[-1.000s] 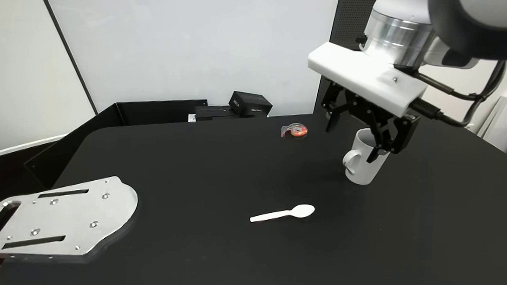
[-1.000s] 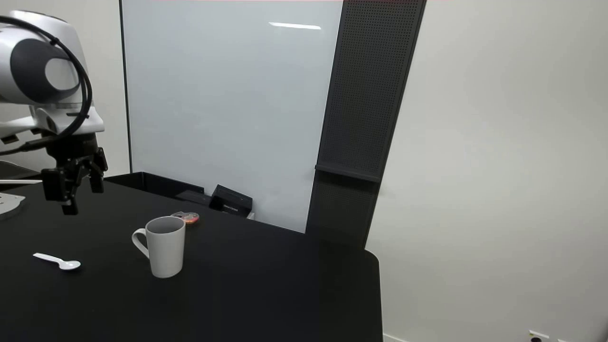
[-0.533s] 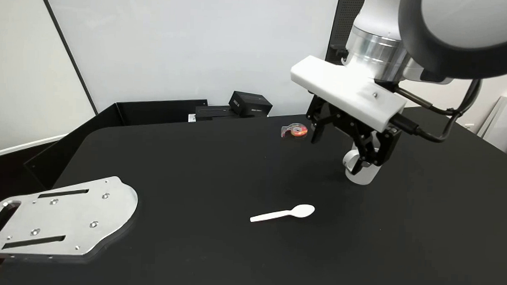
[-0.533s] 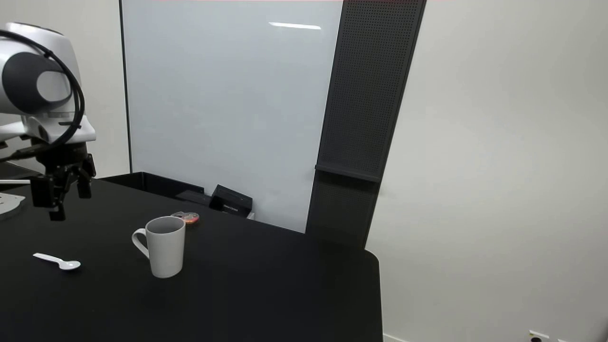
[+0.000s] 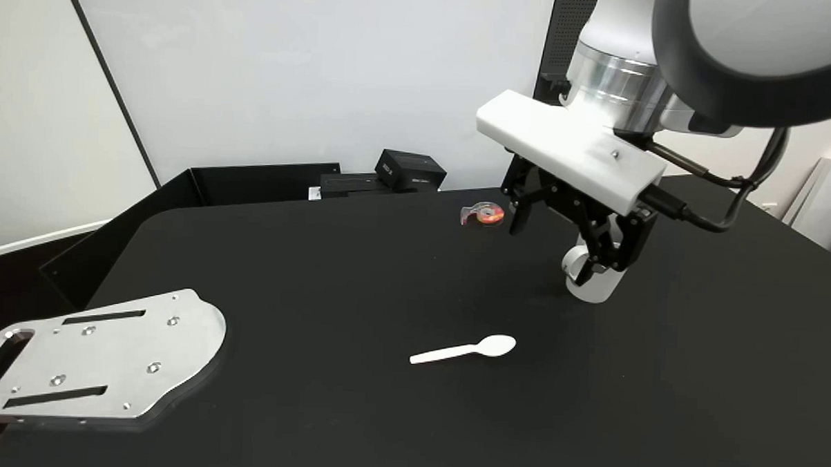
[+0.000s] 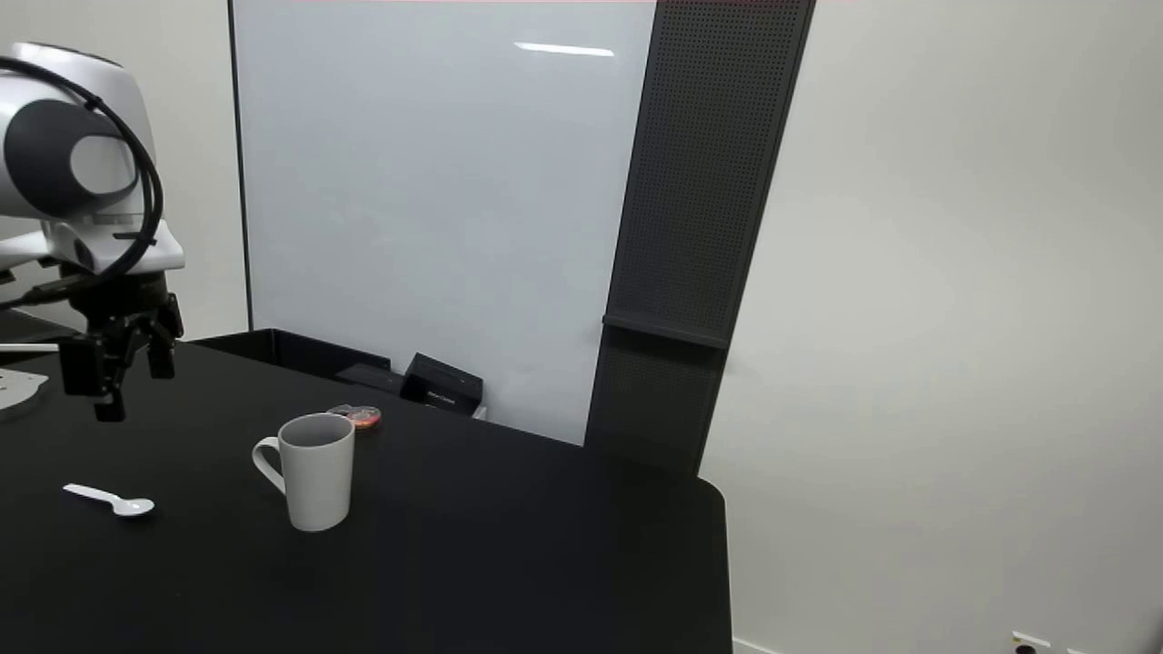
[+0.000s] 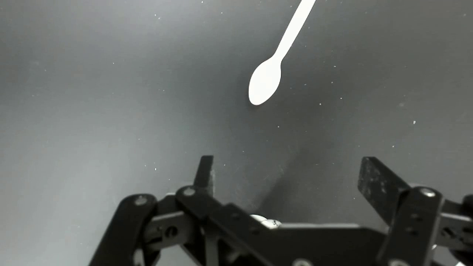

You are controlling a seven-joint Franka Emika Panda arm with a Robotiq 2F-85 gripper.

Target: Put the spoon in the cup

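Mug (image 6: pixel 318 481) upright on tbl (image 6: pixel 527 545), inner wall visible, inner btm hidden. Spoon (image 7: pixel 272 65) flat on tbl, outside mug. Gripper (image 7: pixel 288 166) above tbl, jaws spread wide.

a black tabletop (image 6: pixel 545 545), its visible corners rounded, spread across the lower part of both exterior views; in the wrist view it carried pale specks and a soft, uneven sheen. behind it rose a glossy white panel (image 6: pixel 436 182), bordered by a thin dark strip (image 6: pixel 240 163) and catching a bright streak of reflected light (image 6: pixel 563 49). beside that stood a tall perforated panel (image 6: pixel 709 163) with a narrow ledge (image 6: pixel 665 331), then an off-white wall (image 6: pixel 954 272). a white skirting board (image 5: pixel 35 241) showed in an exterior view.
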